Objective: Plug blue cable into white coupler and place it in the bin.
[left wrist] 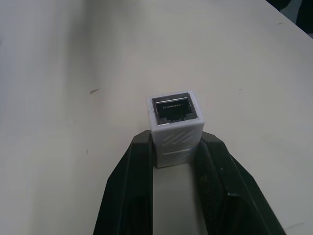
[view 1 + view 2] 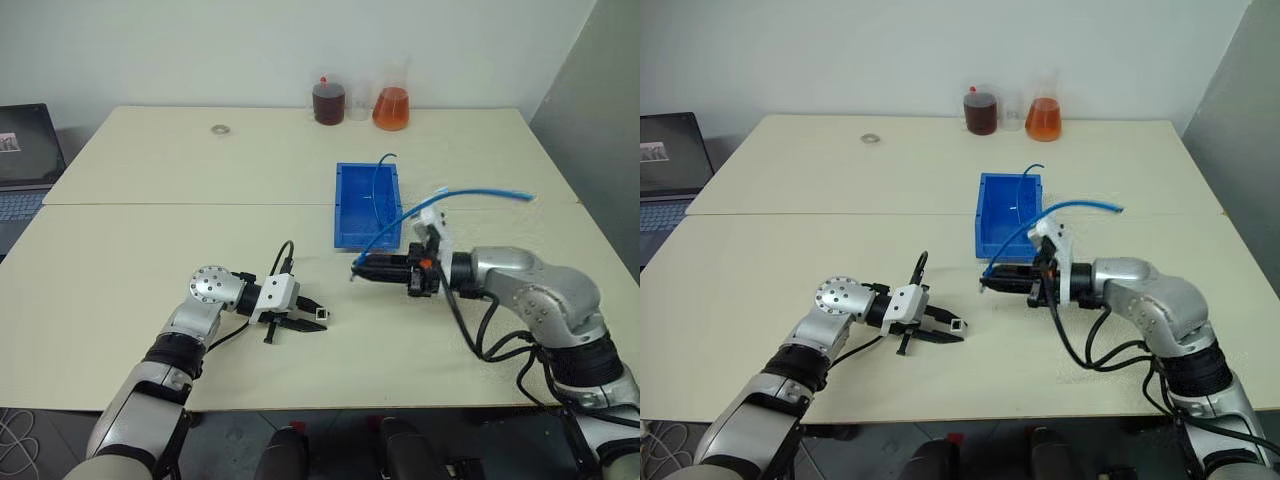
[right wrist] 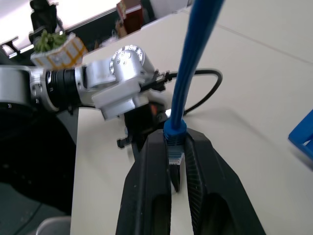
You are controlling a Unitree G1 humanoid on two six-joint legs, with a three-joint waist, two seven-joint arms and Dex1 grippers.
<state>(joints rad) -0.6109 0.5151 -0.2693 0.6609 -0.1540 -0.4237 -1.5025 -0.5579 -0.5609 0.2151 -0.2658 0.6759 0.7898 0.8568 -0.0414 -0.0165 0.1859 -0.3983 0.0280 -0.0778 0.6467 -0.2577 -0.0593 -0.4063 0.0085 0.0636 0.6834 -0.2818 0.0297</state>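
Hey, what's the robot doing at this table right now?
It is getting ready to join two parts. The left gripper is shut on a tiny white plastic coupler, socket facing outward. The right gripper pinches the plug end of a thin light-blue cable. The two are apart, not yet plugged. The bright blue rectangular bin sits behind them.

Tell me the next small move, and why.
Probably ease the right tool left toward the coupler, lining up the plug. The left tool grips the coupler with its socket open; the cable's plug sits pinched, apart from it.
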